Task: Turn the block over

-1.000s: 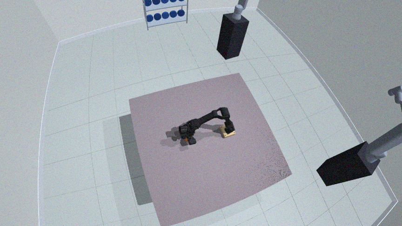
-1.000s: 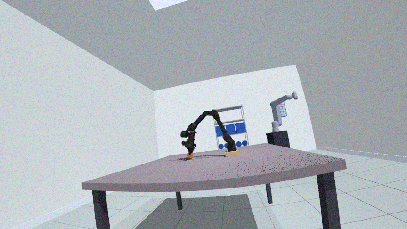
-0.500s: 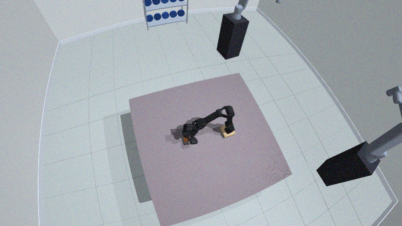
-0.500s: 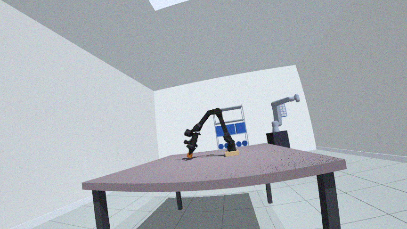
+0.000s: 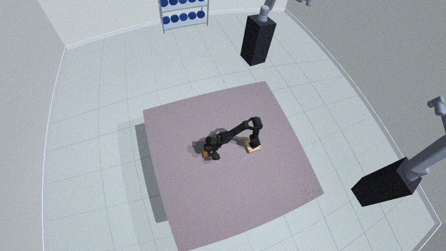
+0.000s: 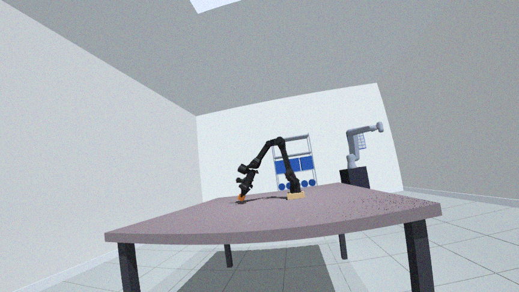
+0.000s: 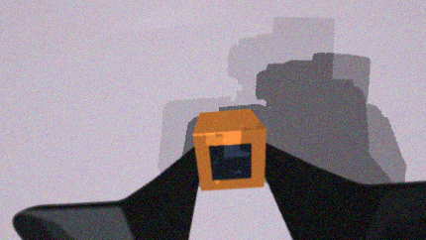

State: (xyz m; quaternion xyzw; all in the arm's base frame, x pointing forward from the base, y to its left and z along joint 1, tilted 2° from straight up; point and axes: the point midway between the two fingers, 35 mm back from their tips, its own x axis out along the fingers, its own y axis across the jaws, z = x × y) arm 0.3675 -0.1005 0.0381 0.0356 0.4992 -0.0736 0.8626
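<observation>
The orange block (image 5: 205,154) (image 6: 241,197) (image 7: 230,136) is held between the two black fingers of my gripper (image 5: 207,152) (image 6: 242,195) (image 7: 228,150). The gripper is shut on it. In the wrist view the block's marked side, with a dark blue square (image 7: 230,163), faces the camera, back toward the gripper. In the exterior view the gripper leans, with its fingers pointing down and to the left, and the block is tilted with it. The block is low over the pinkish table (image 5: 234,193) (image 6: 272,217); whether a lower edge touches is too small to tell. The block's far side is hidden.
The arm's tan base plate (image 5: 254,150) (image 6: 296,196) stands on the table to the right of the block. The table's left edge (image 5: 152,150) lies to the left of the gripper in the top view. Other grey arms on black pedestals and a shelf stand away from the table.
</observation>
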